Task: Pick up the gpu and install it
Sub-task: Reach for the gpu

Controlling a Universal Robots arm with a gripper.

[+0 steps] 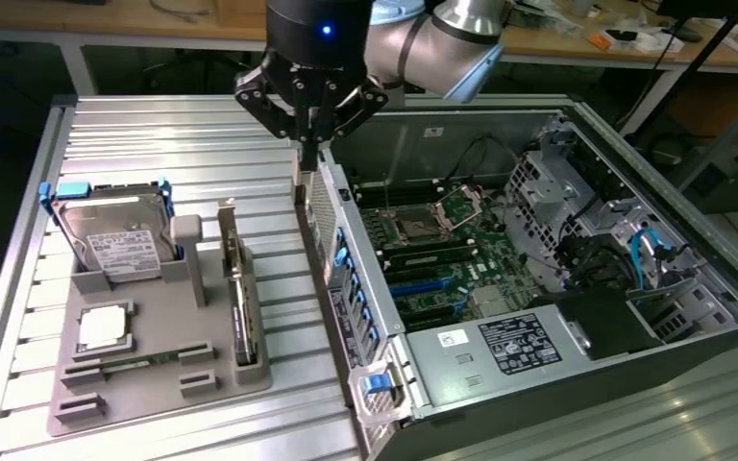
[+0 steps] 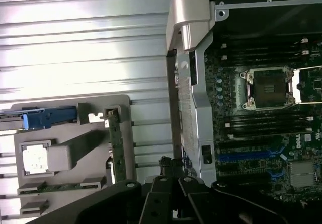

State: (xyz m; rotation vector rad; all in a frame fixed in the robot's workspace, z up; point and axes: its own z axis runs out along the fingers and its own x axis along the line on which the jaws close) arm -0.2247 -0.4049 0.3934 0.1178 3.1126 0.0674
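While upright, thin flat gpu [image 1: 243, 317]

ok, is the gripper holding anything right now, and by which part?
Nothing, as far as shows. The gripper is shut with nothing between its fingers, above the computer case edge. The gpu stands on edge in the grey holder, untouched.

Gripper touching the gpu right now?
Apart. Exterior view: the shut gripper hangs by the case, with bare table slats between it and the gpu standing in the gray holder.
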